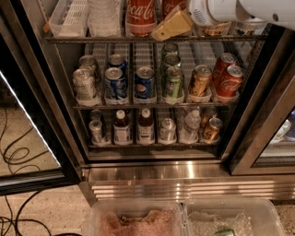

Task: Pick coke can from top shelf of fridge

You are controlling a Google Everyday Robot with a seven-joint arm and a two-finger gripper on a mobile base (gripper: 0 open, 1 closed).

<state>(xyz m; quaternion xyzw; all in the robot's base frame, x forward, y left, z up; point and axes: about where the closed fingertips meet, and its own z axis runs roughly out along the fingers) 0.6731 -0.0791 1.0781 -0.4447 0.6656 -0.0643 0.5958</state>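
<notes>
Tool [173, 25] sits at 12 o'clock in view, just beside the coke can [140, 16] at its 4 o'clock; can't tell if it's spread or closed. Can stands at the front of the top shelf [92, 39]. Risks: the angled tip clips and topples the can, or hooks the wire rail. A second red can [169, 4], possibly Coke, crowds the 3 o'clock side. The fridge [184, 173] door frame [258, 138] at 3 o'clock narrows the arm's room.

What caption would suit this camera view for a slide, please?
Gripper hovers beside a coke can on the top shelf of the fridge.
</notes>
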